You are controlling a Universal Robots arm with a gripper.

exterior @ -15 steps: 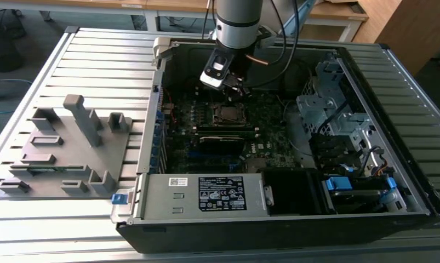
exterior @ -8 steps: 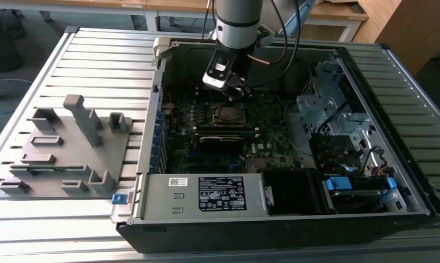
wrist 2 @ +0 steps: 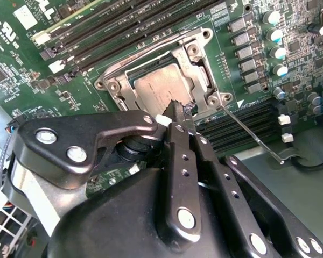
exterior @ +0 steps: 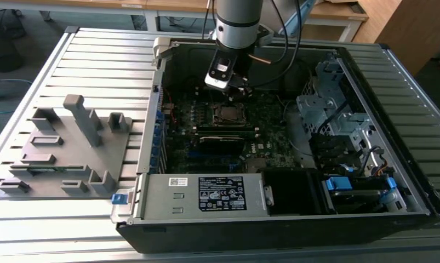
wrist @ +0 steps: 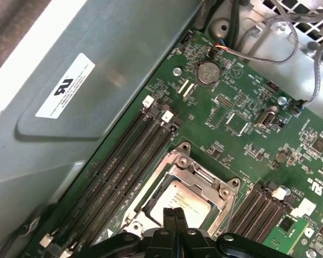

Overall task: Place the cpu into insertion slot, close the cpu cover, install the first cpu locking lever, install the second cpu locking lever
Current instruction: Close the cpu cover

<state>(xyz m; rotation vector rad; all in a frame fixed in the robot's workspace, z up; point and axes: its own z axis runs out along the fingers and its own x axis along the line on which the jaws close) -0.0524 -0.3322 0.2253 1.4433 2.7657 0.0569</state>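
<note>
Our black gripper [wrist 2: 182, 111], clenched empty over the dull silver-grey square cpu [wrist 2: 159, 88], must, we judge, press the nearby silvery wire lever [wrist 2: 252, 132].

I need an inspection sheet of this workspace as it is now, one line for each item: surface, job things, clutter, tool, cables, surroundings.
Surface: slatted metal table carries an open computer case; green motherboard inside.
Job's things: cpu lies in the insertion slot; cpu cover lies flat around it; one thin locking lever juts out from the socket's corner.
Clutter: grey moulded fixture beside the case, at the exterior view's left.
Tool: tool shut, tip at the cpu's edge, nothing seen between the fingers.
Cables: black cables hang from the arm; grey wires lie near the board's edge.
Surroundings: wooden desks behind the table.
</note>
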